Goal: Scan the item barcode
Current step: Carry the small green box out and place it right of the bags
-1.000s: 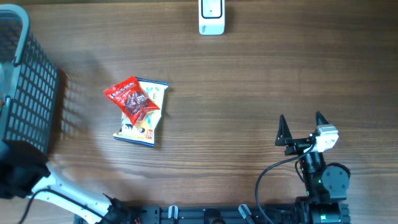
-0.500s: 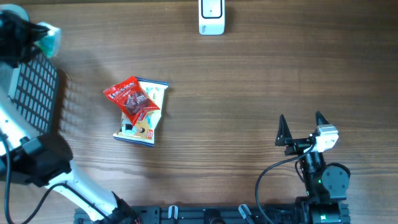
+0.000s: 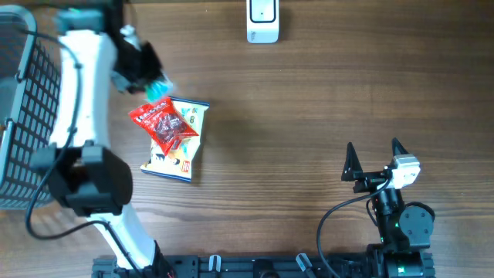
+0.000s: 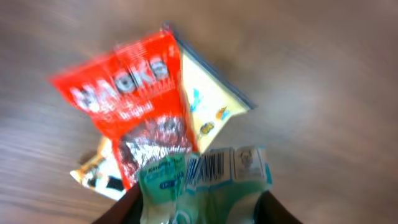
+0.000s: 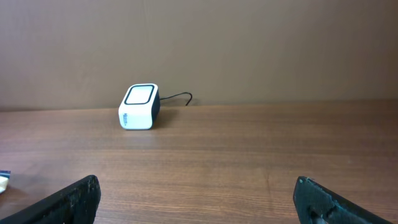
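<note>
Teal packet (image 3: 157, 89), barcode showing, has come from the basket (image 3: 31, 93) to just over the red snack bag (image 3: 164, 126), pinched in the narrowed jaws of the left gripper (image 4: 198, 214). Scanner (image 3: 262, 22), still to be reached, lies well apart; right gripper (image 3: 373, 147) gapes empty.

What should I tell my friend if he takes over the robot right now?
Left gripper: partly open around a green packet, held in the air above the red packet. Its barcode shows in the left wrist view.
Right gripper: open, holding nothing, raised at the near right of the table.
Things: the red packet lies on top of a yellow packet. The white scanner stands at the far edge. The basket is at the left.
Done: the green packet is picked up.
Left: carry it to the scanner and show it the barcode.
</note>
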Robot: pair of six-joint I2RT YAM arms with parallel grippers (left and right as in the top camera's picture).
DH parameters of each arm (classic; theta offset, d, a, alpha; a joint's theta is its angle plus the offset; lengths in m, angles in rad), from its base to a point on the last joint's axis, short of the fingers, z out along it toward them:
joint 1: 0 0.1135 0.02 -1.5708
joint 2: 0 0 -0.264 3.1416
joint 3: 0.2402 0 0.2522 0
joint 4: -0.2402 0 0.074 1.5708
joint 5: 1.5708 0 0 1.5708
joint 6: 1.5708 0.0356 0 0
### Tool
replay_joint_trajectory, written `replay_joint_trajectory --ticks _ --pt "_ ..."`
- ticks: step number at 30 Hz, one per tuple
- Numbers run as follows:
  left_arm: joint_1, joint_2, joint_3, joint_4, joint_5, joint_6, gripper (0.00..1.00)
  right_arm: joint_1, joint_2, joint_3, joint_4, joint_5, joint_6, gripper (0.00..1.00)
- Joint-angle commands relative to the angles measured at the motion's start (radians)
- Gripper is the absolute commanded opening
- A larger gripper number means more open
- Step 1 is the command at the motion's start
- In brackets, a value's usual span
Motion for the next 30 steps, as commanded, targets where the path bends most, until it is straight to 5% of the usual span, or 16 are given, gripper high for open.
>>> replay_joint_trajectory --ticks 1,9,16,23,30 --pt "-0.091 -0.006 -0.252 0.120 -0.020 -0.002 0.44 0.003 -0.005 -0.001 0.003 0.006 0.008 1.00" --pt "-0.195 -0.007 -0.324 0.220 -0.014 0.007 0.66 0.003 -0.005 -0.001 0.003 0.006 0.008 1.00" --pt "-0.114 -0.049 -0.001 0.013 -0.015 0.010 0.90 0.003 -0.005 -0.001 0.003 0.006 0.007 1.00" --pt "0.192 -0.154 0.434 -0.048 -0.062 0.005 1.00 0.003 -0.005 -0.001 0.003 0.006 0.008 1.00" --pt "0.644 -0.151 0.469 0.041 -0.181 -0.021 1.00 0.003 -0.005 -0.001 0.003 0.010 0.008 1.00"
